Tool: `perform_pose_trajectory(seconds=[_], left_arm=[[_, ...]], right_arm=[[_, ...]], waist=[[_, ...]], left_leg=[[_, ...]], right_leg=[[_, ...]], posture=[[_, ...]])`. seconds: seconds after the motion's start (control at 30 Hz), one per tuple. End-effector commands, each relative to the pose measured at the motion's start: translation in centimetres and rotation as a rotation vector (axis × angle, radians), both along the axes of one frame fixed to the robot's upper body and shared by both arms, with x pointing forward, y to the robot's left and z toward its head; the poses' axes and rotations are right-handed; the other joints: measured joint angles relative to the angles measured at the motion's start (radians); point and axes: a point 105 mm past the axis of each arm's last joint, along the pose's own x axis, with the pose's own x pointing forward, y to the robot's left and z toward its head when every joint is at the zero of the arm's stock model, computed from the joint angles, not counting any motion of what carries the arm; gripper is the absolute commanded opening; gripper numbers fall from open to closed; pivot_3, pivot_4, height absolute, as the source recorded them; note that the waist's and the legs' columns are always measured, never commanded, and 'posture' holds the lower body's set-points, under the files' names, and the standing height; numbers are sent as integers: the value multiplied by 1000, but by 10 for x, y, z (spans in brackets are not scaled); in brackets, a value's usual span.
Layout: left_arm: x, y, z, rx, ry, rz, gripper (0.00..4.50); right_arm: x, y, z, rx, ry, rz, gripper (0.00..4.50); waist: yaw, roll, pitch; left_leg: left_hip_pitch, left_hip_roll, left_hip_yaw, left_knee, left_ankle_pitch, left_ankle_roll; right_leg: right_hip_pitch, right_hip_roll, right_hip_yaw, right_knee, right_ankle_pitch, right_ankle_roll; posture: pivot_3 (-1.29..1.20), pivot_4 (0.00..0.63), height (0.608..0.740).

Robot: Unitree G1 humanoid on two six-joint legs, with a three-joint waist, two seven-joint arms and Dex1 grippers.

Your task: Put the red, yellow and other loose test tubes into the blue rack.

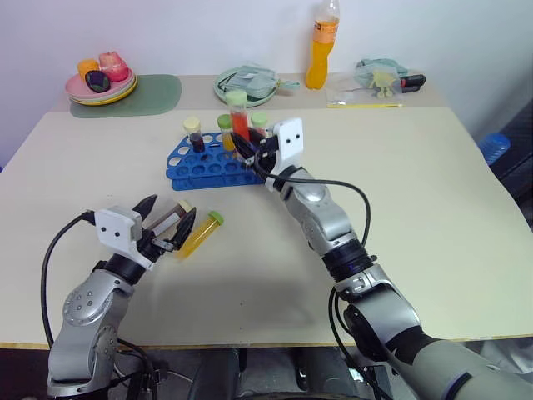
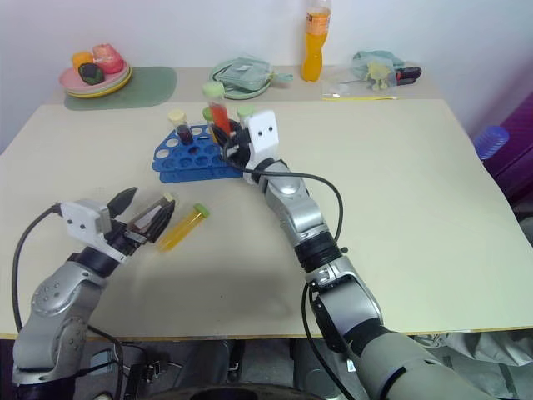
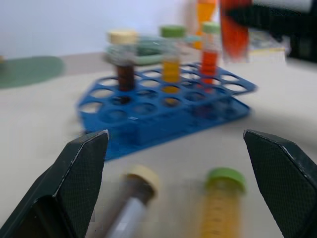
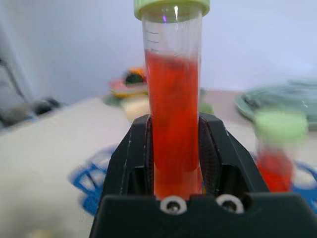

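The blue rack (image 1: 200, 171) stands at the table's middle back. Three capped tubes stand in it: a dark one with a cream cap (image 1: 194, 135), a yellow one (image 1: 225, 132) and a red one (image 1: 260, 125). My right gripper (image 1: 245, 147) is shut on a red test tube with a green cap (image 4: 174, 119), holding it upright just above the rack's right part. My left gripper (image 1: 166, 218) is open near the table's front left. A yellow test tube (image 1: 202, 233) lies beside its right finger. A dark, cream-capped test tube (image 3: 132, 198) lies between its fingers.
Along the back edge stand an orange drink bottle (image 1: 321, 46), a green plate holding cloth (image 1: 247, 83), a stack of plates with toy food (image 1: 102, 82) on a green mat (image 1: 154, 93), and a plastic bag of small items (image 1: 371, 87).
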Motion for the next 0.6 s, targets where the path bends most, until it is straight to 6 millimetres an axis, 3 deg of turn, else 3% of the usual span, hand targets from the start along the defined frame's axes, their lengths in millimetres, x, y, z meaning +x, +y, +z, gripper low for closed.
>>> perform_pose_trajectory(seconds=[0.03, 0.6], left_arm=[[-6, 0, 15, 27, -48, 3, 4500], [-11, -12, 17, 33, -19, -35, 4500]], right_arm=[[6, -1, 17, 24, -90, -41, 775], [22, -3, -4, -35, -63, -124, 775]], waist=[[-2, 0, 0], [-26, 0, 0]], left_leg=[[0, 0, 0, 0, 0, 0], [0, 1, -1, 0, 1, -1]], right_leg=[[0, 0, 0, 0, 0, 0], [-1, 1, 0, 2, 0, 0]], posture=[[0, 150, 729], [0, 150, 729]])
